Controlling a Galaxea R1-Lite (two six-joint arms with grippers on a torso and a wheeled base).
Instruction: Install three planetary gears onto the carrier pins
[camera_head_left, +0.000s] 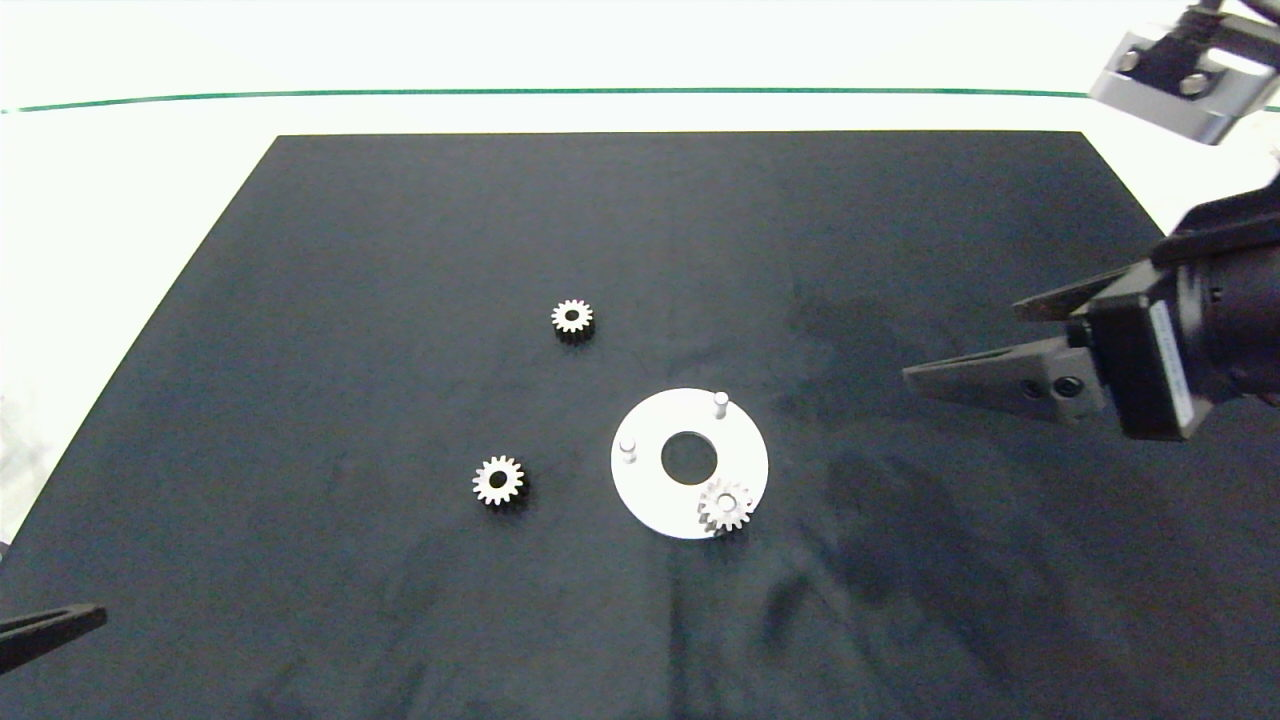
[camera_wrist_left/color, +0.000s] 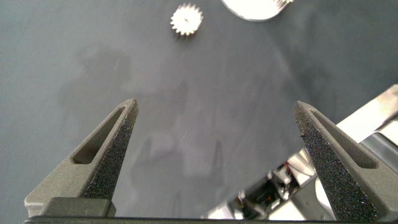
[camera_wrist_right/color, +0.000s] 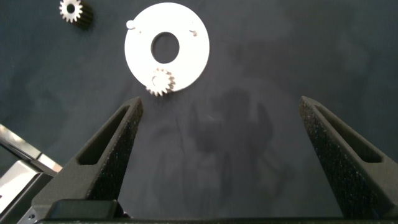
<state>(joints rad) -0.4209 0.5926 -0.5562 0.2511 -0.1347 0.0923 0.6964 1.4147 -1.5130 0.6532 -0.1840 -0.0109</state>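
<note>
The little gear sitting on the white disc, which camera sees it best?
The head view shows it best: the gear sits on a peg of the white disc, seen from above with teeth and centre clear. The right wrist view shows it too, only less sharply. The left wrist view catches just a few teeth at the picture's edge.

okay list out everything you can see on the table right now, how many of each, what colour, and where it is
Planetary gears: three, silvery. One seated on a pin at the near edge of the white disc; one loose on the mat to the disc's left; one loose farther back and left.
White disc: one, white, large centre hole, near the mat's middle.
Carrier pins: three, whitish, on the disc; two bare, the third under the seated gear.
Mat: one, black, covering the white table.
Green line: one, across the table's far side.
Right gripper: open, empty, to the disc's right.
Left gripper: open, empty, near-left corner.
</note>
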